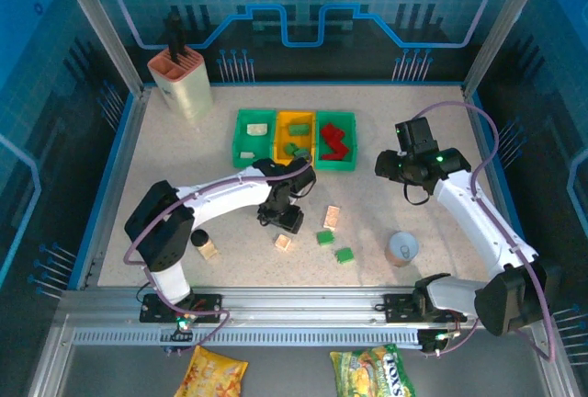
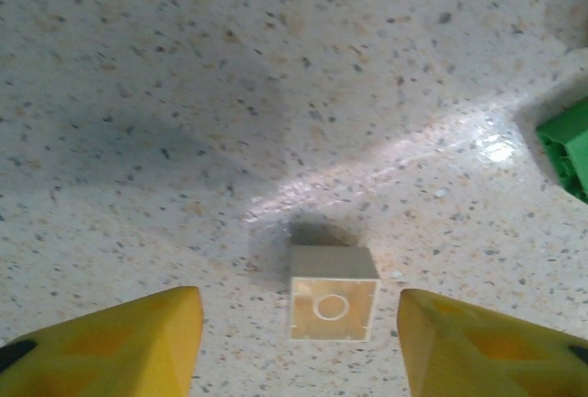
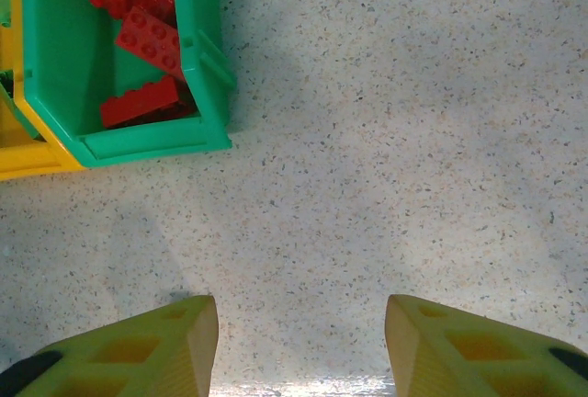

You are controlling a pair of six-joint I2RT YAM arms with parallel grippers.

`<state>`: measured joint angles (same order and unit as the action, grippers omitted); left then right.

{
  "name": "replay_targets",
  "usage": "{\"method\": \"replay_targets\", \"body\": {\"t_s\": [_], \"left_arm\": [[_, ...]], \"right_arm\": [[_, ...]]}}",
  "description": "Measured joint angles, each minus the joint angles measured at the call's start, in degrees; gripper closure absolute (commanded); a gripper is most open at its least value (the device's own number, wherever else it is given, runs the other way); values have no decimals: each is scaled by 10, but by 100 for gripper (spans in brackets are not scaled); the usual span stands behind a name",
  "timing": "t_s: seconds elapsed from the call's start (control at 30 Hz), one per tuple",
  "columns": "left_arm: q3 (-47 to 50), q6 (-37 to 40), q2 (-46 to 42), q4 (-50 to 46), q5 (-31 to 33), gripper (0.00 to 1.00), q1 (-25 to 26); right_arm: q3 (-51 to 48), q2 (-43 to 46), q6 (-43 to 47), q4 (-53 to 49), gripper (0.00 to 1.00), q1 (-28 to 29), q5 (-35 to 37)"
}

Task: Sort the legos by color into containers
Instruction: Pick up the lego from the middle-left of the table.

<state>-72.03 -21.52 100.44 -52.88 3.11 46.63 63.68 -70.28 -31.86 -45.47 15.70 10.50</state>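
The left claw (image 2: pixel 296 323) is wide open and holds nothing. A cream brick (image 2: pixel 333 305) lies on the desk (image 2: pixel 184 94) between its two yellow fingers (image 2: pixel 138 342). The brick does not touch them. A green brick (image 2: pixel 565 149) pokes in at the right side of that view, well apart from the claw.

From above, the left claw (image 1: pixel 287 218) hangs near the middle of the desk. The cream brick (image 1: pixel 283 243) sits just beside it, on the near side. A second cream brick (image 1: pixel 332 216) lies to its right. The green brick (image 1: pixel 325 237) and a second green brick (image 1: pixel 344 255) lie there too. The white left arm (image 1: pixel 220 195) reaches across the desk just in front of the bins.

The right claw (image 3: pixel 300 314) is wide open too and holds nothing. Bare desk lies under it. From above, the right claw (image 1: pixel 397 165) is near the right end of the row of bins.

The three bins stand in a row by the middle of the far edge. The left green bin (image 1: pixel 241 130) has a cream piece (image 1: pixel 257 128) in it. The yellow bin (image 1: pixel 296 115) has green pieces (image 1: pixel 294 150). The right green bin (image 1: pixel 350 144) has red bricks (image 1: pixel 335 142).

A grey cup (image 1: pixel 402 249) stands by the near edge, toward the right. A tan piece (image 1: pixel 207 248) with a black cap lies by the near left corner. A tall holder (image 1: pixel 181 80) stands at the far left corner.
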Motion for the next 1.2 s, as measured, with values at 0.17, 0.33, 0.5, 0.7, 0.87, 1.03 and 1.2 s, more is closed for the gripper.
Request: {"method": "replay_targets", "body": {"t_s": [0.17,0.33,0.5,0.7,0.87,1.03,1.2], "left_arm": [[11,-23,6,3,0,35,27],[34,-38,27,17,0,36,34],[52,-42,44,30,-1,43,36],[54,-45,46,41,-2,57,38],[54,-45,46,43,-2,65,38],[53,-45,46,42,-1,69,38],[49,-45,42,37,0,68,35]], "right_arm": [[0,0,0,0,48,0,0],[0,-1,0,0,48,0,0],[0,-3,0,0,48,0,-1],[0,-5,0,0,48,0,-2],[0,-5,0,0,48,0,-3],[0,-5,0,0,48,0,-3],[0,-5,0,0,48,0,-3]]}}
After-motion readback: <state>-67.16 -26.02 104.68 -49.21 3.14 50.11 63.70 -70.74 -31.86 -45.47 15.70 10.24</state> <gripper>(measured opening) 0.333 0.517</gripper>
